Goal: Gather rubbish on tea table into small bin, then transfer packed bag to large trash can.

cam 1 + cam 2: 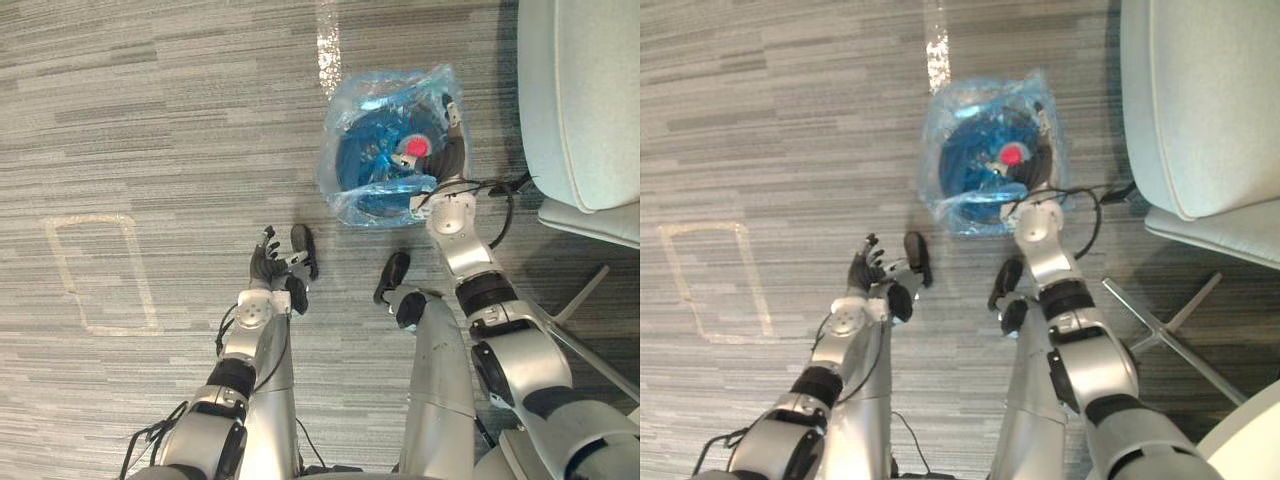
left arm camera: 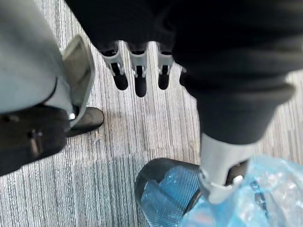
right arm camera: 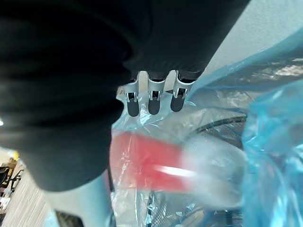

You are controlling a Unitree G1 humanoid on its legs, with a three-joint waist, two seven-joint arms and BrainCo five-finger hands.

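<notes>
The right robot hand (image 1: 450, 140) hangs over the small bin (image 2: 158, 182), which is lined with a blue bag (image 1: 350, 190) and stands on the carpeted floor (image 1: 150, 120) beside a pale chair (image 1: 580, 90). Its fingers (image 3: 150, 101) are straight and grip nothing. Below them a red item (image 3: 144, 168) is smeared, its kind unreadable. The left robot hand (image 1: 266, 262) hovers well apart, fingers loosely extended.

One blue-bagged bin (image 1: 345, 195), one red item (image 1: 417, 146) — one armchair (image 1: 580, 90).
</notes>
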